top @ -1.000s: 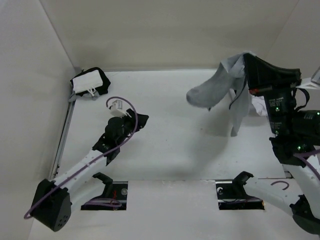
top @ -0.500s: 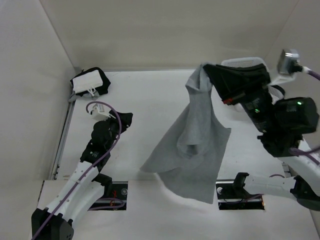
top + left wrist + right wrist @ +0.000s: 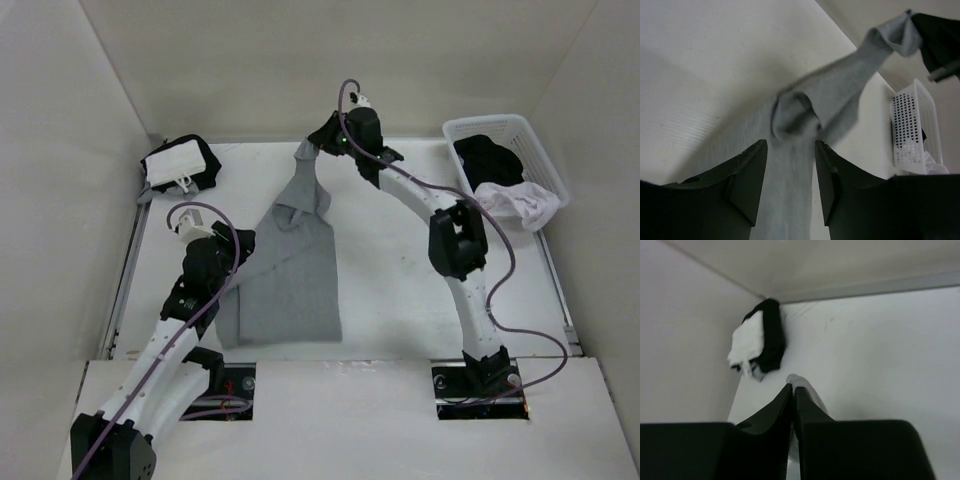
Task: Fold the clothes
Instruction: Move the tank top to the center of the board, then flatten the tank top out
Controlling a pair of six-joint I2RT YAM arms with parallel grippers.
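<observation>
Two pincers of mine are in play, and each camera tells its own part. Only the top view shows the whole grey top (image 3: 285,280). It runs in a long band down the middle-left of the bench (image 3: 420,290), its near end spread flat beside my left arm and its far end drawn up into a narrow peak at the back. That view also takes in the white basket (image 3: 545,170) at the back right, with dark and pale cloth in it, and a black-and-white bundle (image 3: 180,165) in the back left corner.

It does not show how my fingers stand. My right wrist camera does: my right pincer (image 3: 792,386) is all but closed, with a sliver of grey fabric nipped between its tips, so it has the top by its raised end. My left wrist camera shows my left pincer (image 3: 790,144) less than half open and gripping nothing. Grey cloth lies beyond the gap, with a rolled lump just past the tips, and I cannot tell whether the fingers touch it. From there the top climbs away to the right pincer. The fabric is plain heather grey, creased along its length and smoother at the near end.
</observation>
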